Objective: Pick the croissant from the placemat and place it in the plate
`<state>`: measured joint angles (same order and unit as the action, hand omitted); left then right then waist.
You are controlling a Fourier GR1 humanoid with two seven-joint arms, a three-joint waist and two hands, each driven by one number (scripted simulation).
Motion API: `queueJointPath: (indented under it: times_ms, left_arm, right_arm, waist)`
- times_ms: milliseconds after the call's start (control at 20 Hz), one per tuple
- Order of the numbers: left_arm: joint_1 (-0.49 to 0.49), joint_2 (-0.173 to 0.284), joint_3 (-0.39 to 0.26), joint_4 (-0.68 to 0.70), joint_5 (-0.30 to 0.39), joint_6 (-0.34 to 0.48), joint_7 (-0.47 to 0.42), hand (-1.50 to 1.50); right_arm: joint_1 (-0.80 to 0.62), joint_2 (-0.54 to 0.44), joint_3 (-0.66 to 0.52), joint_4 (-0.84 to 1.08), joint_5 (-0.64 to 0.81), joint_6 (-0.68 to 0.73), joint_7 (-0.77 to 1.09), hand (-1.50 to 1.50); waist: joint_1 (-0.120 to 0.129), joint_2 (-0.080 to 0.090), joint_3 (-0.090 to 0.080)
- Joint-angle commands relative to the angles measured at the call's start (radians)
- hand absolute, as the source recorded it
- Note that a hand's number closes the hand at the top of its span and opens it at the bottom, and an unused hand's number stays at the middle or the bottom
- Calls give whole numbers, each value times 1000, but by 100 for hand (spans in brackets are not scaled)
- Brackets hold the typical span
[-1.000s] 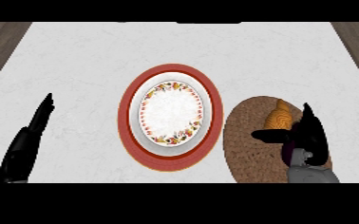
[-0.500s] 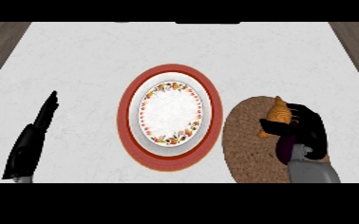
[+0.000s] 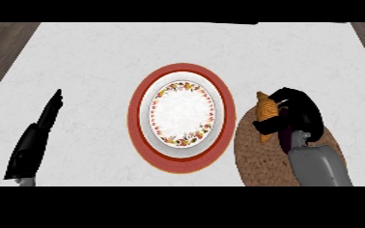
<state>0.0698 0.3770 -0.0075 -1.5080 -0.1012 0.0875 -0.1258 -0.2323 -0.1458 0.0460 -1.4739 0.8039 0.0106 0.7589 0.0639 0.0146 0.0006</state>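
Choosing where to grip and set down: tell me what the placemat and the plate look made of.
Placemat: looks like woven straw or jute, brown with a coarse, matte ribbed texture. Plate: probably glazed ceramic, smooth white centre with a floral band, on a larger red plate.

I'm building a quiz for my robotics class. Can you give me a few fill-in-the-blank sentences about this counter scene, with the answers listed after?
1. The right robot hand is curled round the ____.
2. The croissant is over the edge of the round woven ____.
3. The white plate, with nothing on it, sits on a larger ____ plate.
4. The left robot hand is ____, resting at the view's left.

Missing words: croissant; placemat; red; open
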Motion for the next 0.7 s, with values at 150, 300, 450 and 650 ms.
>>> queueJointPath:
  times_ms: [150, 300, 450, 650]
  left_arm:
    - [-40, 5, -29, -9, -6, -31, 0, 0]
    - [-54, -7, -28, 0, -6, -22, 6, 0]
    - [-43, 2, -15, 6, -7, -19, 4, 0]
    - [-55, -6, -12, 21, -12, -11, 15, 0]
  right_arm:
    - [-161, -236, 188, 62, -31, 289, -445, 150]
    - [-263, -327, 140, 134, -59, 272, -652, 150]
    - [-338, -392, 72, 219, -118, 245, -868, 150]
    - [-432, -413, -12, 335, -156, 129, -1090, 150]
  waist:
    - [73, 22, 4]
    - [62, 27, 6]
    - [42, 19, 6]
    - [18, 14, 5]
